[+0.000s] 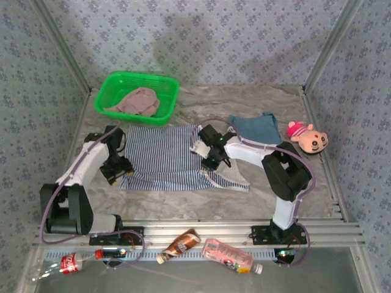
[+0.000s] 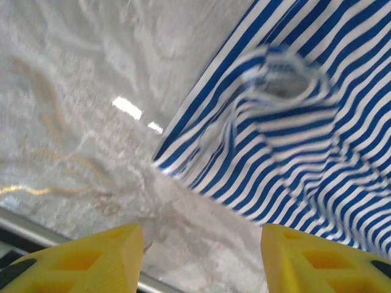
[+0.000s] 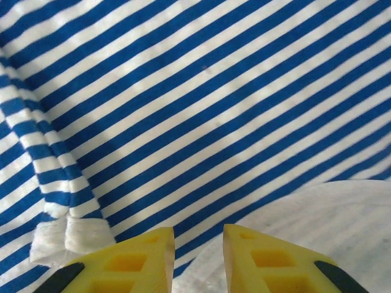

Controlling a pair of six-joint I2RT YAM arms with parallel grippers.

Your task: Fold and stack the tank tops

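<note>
The navy-and-white striped tank top [image 1: 160, 157] lies spread flat mid-table, with a loose flap trailing toward its front right corner. My left gripper [image 1: 120, 168] hovers at its left front edge; in the left wrist view it [image 2: 201, 259] is part open over bare table, the striped top's rumpled corner [image 2: 287, 134] just ahead. At the top's right side my right gripper [image 1: 209, 152] sits low; its jaws [image 3: 198, 256] stand a little apart above the striped hem [image 3: 183, 122], holding nothing. The teal-blue tank top [image 1: 252, 128] lies at the back right. A dusty pink tank top [image 1: 139, 101] is bunched in the basket.
A green basket [image 1: 111, 85] stands at the back left. The pink plush toy [image 1: 307, 137] lies at the right edge beside the teal top. Three bottles [image 1: 180, 244] [image 1: 227, 256] [image 1: 72, 263] lie along the near rail below the arm bases. Patterned walls close in the table.
</note>
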